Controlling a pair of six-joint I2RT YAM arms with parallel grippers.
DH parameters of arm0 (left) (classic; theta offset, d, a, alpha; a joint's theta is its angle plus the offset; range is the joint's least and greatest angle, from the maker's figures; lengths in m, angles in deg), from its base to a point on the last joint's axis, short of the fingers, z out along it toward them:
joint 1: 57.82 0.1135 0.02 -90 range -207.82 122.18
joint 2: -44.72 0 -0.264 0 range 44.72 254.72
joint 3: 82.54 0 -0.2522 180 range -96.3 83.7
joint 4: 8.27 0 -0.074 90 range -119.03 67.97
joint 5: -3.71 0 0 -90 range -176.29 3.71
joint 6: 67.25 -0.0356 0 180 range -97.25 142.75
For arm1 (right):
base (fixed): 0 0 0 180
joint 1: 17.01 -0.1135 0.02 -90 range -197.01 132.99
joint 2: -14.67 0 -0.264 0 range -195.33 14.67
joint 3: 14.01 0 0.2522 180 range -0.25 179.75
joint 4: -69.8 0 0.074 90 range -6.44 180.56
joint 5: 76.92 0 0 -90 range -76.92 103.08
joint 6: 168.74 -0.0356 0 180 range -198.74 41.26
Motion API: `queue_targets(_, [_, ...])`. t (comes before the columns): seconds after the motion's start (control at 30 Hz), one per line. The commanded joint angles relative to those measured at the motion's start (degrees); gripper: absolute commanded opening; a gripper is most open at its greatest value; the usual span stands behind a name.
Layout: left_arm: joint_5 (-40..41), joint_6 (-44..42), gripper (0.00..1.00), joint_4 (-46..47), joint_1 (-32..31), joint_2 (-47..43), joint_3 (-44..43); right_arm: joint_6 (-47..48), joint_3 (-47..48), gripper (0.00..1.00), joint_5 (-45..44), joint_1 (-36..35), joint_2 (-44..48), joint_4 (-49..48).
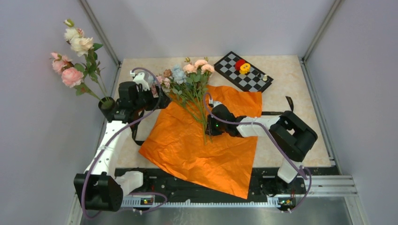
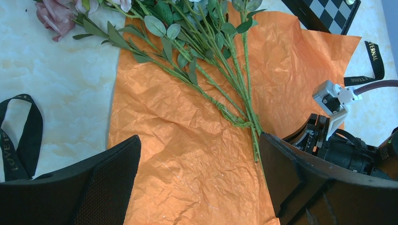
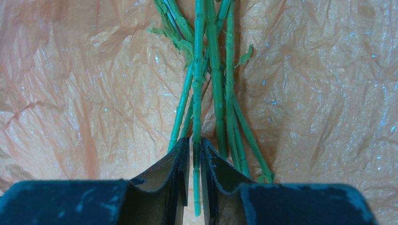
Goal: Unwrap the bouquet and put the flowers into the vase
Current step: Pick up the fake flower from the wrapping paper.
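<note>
The orange paper (image 1: 206,145) lies unfolded flat on the table. The flowers (image 1: 187,75) rest loose on it, pastel blooms at the back and green stems (image 2: 220,89) fanning toward the front. My right gripper (image 1: 210,127) sits at the stem ends, and in the right wrist view its jaws (image 3: 195,143) are shut on one thin green stem (image 3: 197,93), with the other stems lying on both sides of it. My left gripper (image 2: 199,154) hovers open over the paper's left part, nothing between its fingers. The black vase (image 1: 107,104) stands at the far left, partly hidden behind the left arm.
Large pink and white roses (image 1: 72,51) rise from the vase. A chessboard (image 1: 243,71) with red and yellow pieces lies at the back right. Black ribbon pieces lie beside the paper, one on the left (image 2: 23,136) and one on the right (image 2: 373,61).
</note>
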Motion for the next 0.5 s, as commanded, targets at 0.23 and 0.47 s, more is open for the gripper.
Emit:
queue_targets(0.23, [-0.62, -0.54, 0.99, 1.28, -0.05, 0.17, -0.5, 0.02, 0.36, 0.0, -2.56, -0.36, 0.39, -2.56])
queue_targets(0.47, [-0.31, -0.63, 0.99, 1.28, -0.05, 0.02, -0.41, -0.21, -2.56, 0.0, -3.44, -0.4, 5.38, -6.49])
